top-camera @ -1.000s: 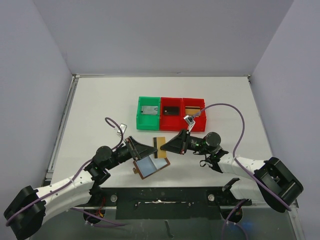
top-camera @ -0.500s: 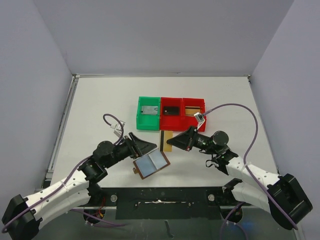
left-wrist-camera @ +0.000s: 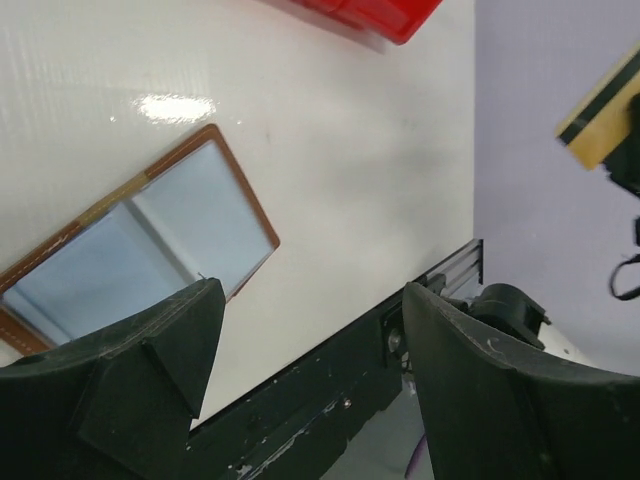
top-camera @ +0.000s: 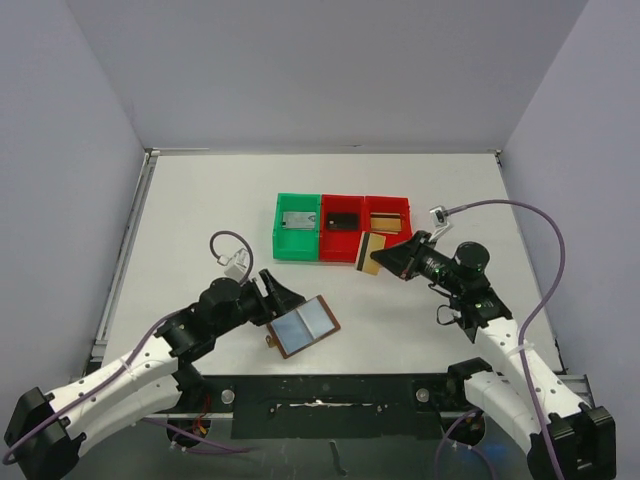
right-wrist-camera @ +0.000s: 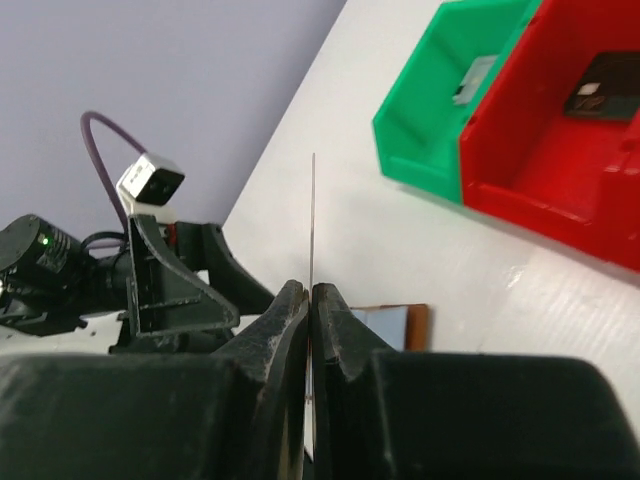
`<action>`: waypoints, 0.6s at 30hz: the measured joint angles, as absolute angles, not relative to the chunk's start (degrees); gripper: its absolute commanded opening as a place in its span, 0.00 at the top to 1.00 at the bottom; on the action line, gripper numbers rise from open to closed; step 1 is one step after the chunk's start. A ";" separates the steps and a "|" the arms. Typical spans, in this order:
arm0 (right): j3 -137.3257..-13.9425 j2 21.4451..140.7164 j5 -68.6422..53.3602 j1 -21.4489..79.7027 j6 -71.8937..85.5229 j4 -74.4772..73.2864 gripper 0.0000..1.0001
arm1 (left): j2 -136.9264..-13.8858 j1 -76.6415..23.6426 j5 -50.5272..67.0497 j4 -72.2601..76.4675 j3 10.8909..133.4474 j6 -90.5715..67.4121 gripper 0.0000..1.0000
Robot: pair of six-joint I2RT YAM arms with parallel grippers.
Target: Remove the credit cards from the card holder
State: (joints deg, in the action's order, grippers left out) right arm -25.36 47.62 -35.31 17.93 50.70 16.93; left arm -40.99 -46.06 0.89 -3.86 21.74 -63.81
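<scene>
Gold card (top-camera: 372,252), one, clamped in my right jaws, left jaws spread wide beside one brown card holder (top-camera: 302,326), three bins, one green (top-camera: 297,246), two red (top-camera: 344,249), white desk (top-camera: 200,220), grey walls (top-camera: 320,70).

We recorded: card holder (top-camera: 303,326) lying open on the table (top-camera: 200,220), toward its near edge. Left gripper (top-camera: 282,298) stood just left of it. Row of three bins (top-camera: 340,250) sat behind. Credit card (top-camera: 372,253) hung before the bins, pinched in the right gripper (top-camera: 391,258).

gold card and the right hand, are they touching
Touching. In the right wrist view the gold card stands edge-on, pinched between the shut fingers of the right hand, with no gap on either side.
</scene>
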 measured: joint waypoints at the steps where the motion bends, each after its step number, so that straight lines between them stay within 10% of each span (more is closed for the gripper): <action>1: -26.74 47.07 -35.03 16.71 49.19 14.02 1.00 | -41.71 -46.09 0.91 -4.43 21.74 -63.83 0.29; 18: -38.02 45.82 -9.21 9.87 23.07 -6.44 1.00 | -51.31 -47.59 2.02 -11.81 26.11 -58.96 0.29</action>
